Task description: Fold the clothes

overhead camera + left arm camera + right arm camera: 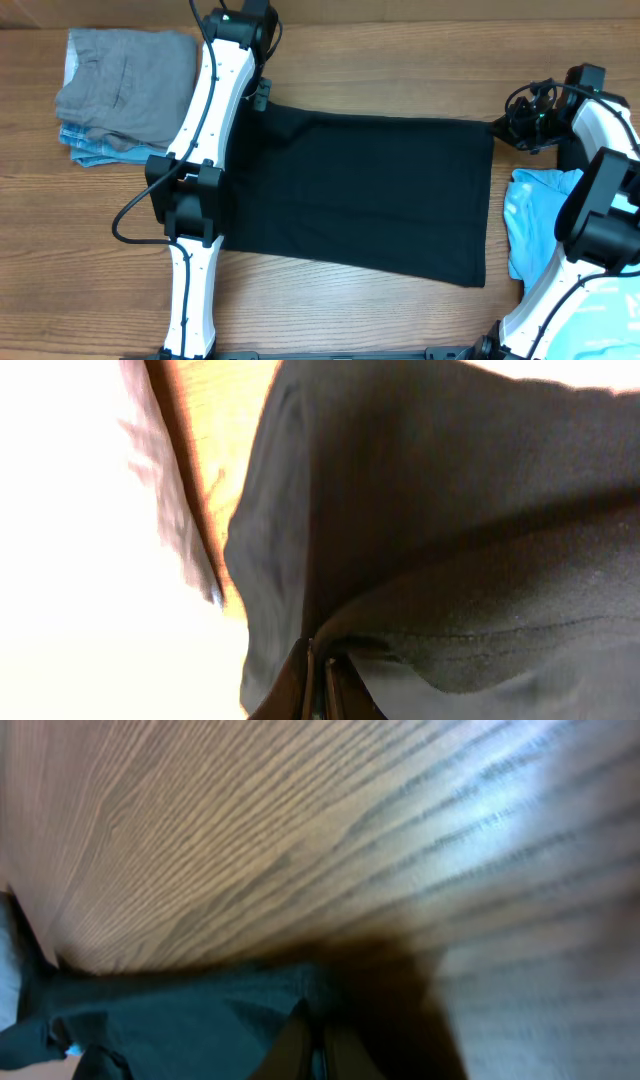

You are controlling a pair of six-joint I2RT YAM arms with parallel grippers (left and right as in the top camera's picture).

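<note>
A stack of folded clothes (pixel 120 85) lies on the table (pixel 380 320) just left of the left arm, grey on top and denim beneath, and the light blue tee (pixel 530 215) is bunched at the right edge, partly under the right arm. Between them the black shirt (pixel 370 190) lies spread flat, with bare wood along its near and far edges. Both arms reach to its far corners — the left gripper (pixel 262 97) and right gripper (pixel 500 127) are each pinched tight on black fabric.

No legible text on black shirt (pixel 370 190) or table (pixel 330 320)
</note>
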